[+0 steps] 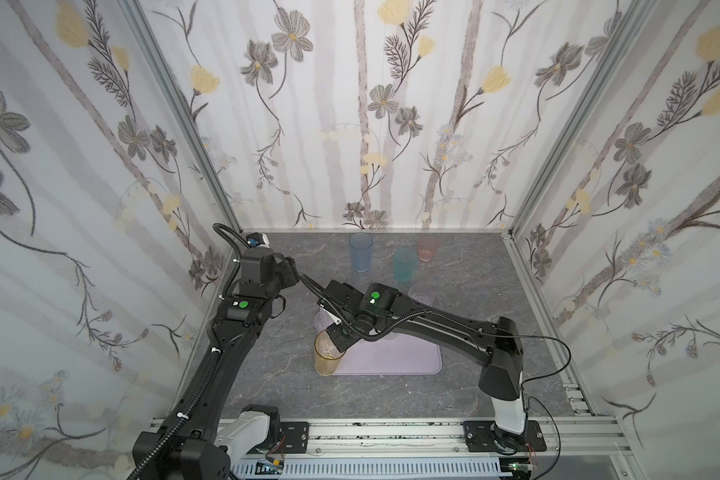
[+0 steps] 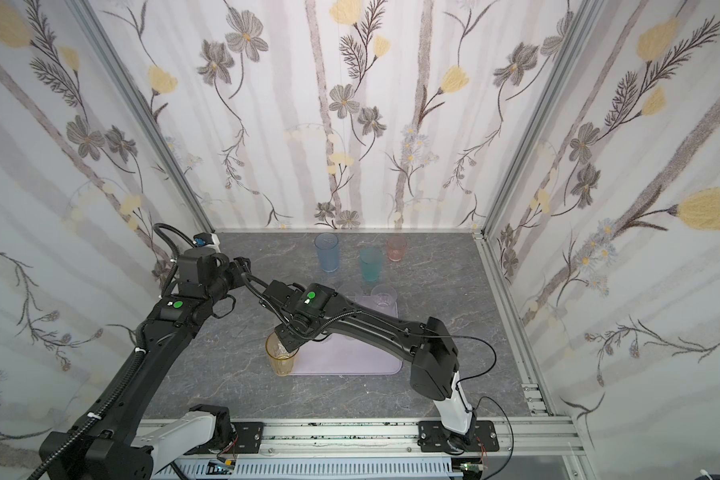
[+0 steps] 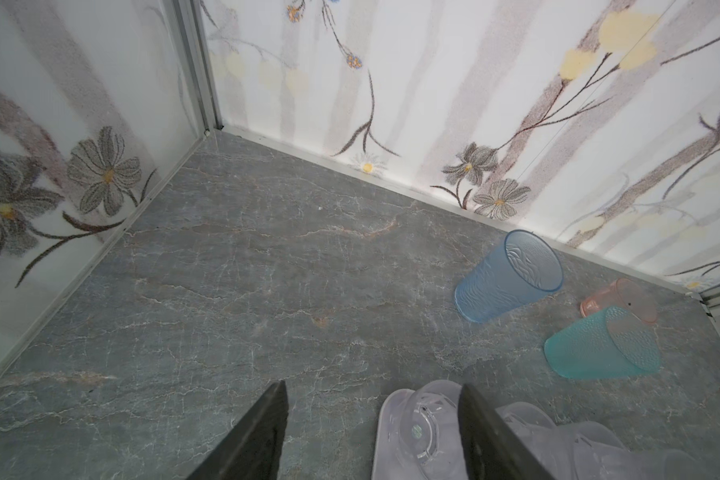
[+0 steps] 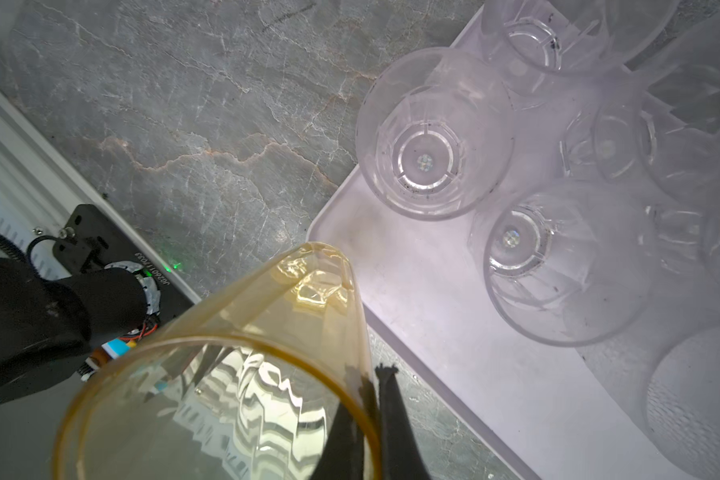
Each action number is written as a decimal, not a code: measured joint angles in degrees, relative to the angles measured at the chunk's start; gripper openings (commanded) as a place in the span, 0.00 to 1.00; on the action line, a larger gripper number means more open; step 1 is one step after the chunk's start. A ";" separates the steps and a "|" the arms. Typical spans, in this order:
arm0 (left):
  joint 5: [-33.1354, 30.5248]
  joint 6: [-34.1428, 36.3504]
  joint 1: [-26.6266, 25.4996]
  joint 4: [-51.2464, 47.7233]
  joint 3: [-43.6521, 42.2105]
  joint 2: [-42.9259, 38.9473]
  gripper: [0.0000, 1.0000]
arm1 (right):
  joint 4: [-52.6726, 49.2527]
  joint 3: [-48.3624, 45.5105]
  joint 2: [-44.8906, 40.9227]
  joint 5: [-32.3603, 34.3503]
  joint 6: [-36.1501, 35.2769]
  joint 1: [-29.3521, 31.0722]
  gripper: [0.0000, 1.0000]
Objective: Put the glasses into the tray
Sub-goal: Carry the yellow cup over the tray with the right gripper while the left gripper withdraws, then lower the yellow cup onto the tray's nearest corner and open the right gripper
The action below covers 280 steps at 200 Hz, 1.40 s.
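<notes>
On tray (image 4: pixel 412 266): clear glasses (image 4: pixel 433 133) (upright); R gripper (image 4: pixel 368 374) pinching amber glass (image 4: pixel 267 316) rim, L gripper (image 3: pixel 371 388) wide.

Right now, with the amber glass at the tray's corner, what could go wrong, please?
The right gripper pinches the amber glass by its rim only, and its base seems to straddle the edge of the tray: released here, it may tip. The left gripper stands open well above the clear glasses, not touching them.

Your lilac tray (image 1: pixel 391 361) holds upright short clear glasses (image 4: pixel 433 133); the amber glass (image 1: pixel 328 353) is upright at its near-left corner, perhaps touching. Blue glass (image 1: pixel 361 253), teal glass (image 1: pixel 405 264) and pink glass (image 1: pixel 428 248) stand beyond it.
</notes>
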 measured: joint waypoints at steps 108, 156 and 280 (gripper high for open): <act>0.00 -0.31 0.22 1.77 -2.43 1.14 0.68 | -0.72 5.79 7.82 4.57 -0.68 -1.73 0.00; 0.00 -0.24 0.24 2.69 -2.54 1.77 0.68 | -1.55 6.67 8.46 5.16 -0.68 -0.55 0.06; -0.04 0.28 0.76 3.30 -2.40 2.05 0.70 | -2.29 7.65 2.49 -4.61 0.42 -4.68 0.38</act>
